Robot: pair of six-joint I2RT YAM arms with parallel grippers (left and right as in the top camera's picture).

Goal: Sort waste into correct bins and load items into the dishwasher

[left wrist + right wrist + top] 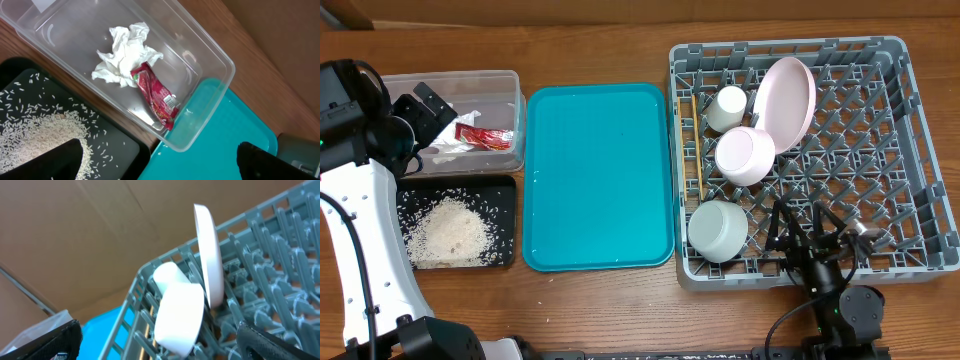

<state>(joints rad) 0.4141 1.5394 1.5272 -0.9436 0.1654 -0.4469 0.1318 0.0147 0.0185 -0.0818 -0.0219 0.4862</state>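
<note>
Brown wooden table [600, 310] carries all the things. At the far left the clear tub [500, 90] holds the crumpled tissue [125, 55] and the red wrapper [156, 95], which touch each other. Just below it the black tray [508, 184] holds the rice [448, 232]. The left claw [432, 112] hangs over the tub with its fingers wide apart and nothing between them. The teal tray [598, 180] in the middle has nothing on it. At the right, the rack [920, 130] holds the chopsticks [699, 160] along its left wall, then the cup [727, 108], the plate [785, 100] standing on its edge, and two bowls [745, 155]. The right claw [802, 232] is over the rack's near side, also spread and empty. I judge that the sorting and loading are almost complete. To finish well, each claw should rise straight up before it moves sideways. In this way the left one does not catch the tub wall and the right one does not knock the lower bowl [717, 230].
</note>
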